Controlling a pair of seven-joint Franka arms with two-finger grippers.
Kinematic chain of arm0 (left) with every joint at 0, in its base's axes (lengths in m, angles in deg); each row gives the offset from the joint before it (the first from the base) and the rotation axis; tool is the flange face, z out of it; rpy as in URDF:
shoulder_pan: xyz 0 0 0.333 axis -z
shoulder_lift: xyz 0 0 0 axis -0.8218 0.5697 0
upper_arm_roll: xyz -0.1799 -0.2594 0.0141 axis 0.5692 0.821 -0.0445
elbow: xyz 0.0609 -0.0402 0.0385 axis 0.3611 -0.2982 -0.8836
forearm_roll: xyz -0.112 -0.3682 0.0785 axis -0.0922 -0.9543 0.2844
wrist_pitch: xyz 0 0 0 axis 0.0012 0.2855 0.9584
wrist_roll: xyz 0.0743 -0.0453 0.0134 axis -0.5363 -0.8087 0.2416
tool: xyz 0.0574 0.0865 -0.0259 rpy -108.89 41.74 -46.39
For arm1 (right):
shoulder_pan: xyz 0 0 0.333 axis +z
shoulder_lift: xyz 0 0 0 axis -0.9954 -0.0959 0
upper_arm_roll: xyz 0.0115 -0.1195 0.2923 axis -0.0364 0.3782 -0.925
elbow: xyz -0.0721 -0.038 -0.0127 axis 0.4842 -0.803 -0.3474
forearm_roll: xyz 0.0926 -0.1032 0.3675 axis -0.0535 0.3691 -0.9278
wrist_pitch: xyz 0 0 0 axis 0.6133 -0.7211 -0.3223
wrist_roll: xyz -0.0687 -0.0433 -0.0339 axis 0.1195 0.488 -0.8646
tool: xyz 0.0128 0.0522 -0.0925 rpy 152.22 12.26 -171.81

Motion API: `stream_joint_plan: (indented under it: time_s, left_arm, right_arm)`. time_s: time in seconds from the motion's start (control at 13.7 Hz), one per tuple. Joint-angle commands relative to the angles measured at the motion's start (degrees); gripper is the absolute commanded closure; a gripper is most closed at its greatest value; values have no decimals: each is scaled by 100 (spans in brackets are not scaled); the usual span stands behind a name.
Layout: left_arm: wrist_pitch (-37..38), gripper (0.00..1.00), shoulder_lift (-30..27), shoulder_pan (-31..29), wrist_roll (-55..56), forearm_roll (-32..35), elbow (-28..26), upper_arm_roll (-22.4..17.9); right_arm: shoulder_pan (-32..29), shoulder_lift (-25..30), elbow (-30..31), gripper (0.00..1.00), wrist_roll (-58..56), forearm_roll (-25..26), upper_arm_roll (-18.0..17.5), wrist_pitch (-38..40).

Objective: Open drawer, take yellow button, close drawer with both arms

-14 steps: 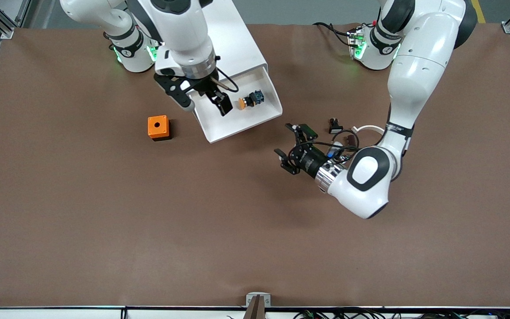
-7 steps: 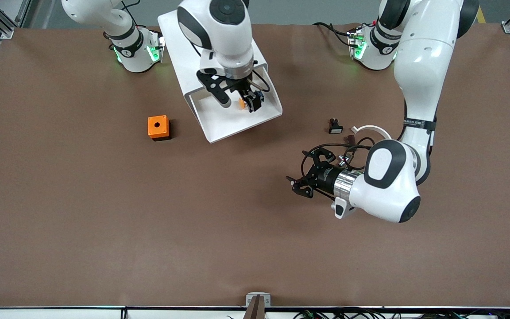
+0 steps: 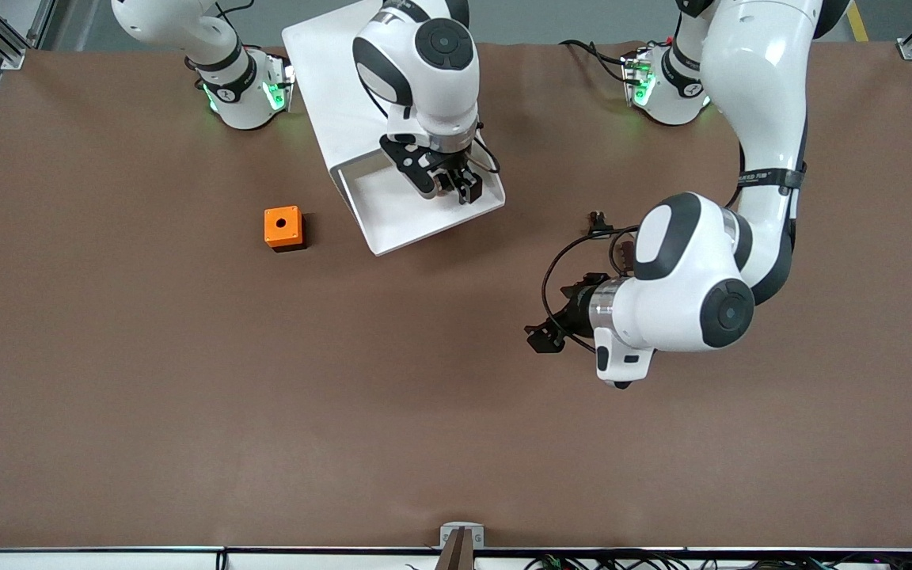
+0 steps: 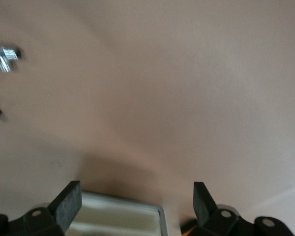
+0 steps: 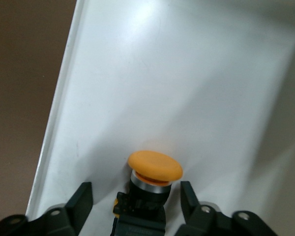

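Right gripper [image 3: 456,186]: you have it lowered into the open drawer [image 3: 393,218], its fingers [image 5: 81,199] set either side of the button's black body with a gap showing on both sides; not yet pinched on it as far as the right wrist view shows. The right arm reaches from its base out over the white cabinet [image 3: 329,71] and points steeply down, wrist over the tray.

Button [image 5: 155,167]: lying on the drawer floor, orange cap clear of the fingers, body between them. In the front view the gripper hides it.

Orange cube [image 3: 283,228]: on the table, beside the drawer toward the right arm's end, untouched.

Left gripper [image 3: 545,336]: spread wide and holding nothing, over bare table toward the left arm's end. The left arm is folded at the elbow, its wrist turned mostly downward, and waits.

Progress, as you can judge it: drawer is pulled out, so the opening is done. Taking the button is in hand. Lifting it clear and pushing the drawer shut remain.
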Motion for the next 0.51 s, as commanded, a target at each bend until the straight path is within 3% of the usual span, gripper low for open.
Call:
stream_joint_plan:
  time_s: [0.0,0.15,0.29,0.44]
  left_arm:
    - [-217,0,-80,224,-153,585,-163,-64]
    - [-296,0,-71,382,-162,1102,-172,-64]
    - [-314,0,-71,602,-153,1762,-207,-55]
    - [-314,0,-71,655,-153,1922,-233,-20]
  right_arm:
    - [54,5,-59,61,68,-68,62,-9]
    - [37,5,-85,95,16,-260,62,9]
    - [-60,13,-164,100,-150,-279,80,61]
    - [-401,31,-453,100,-685,-532,80,428]
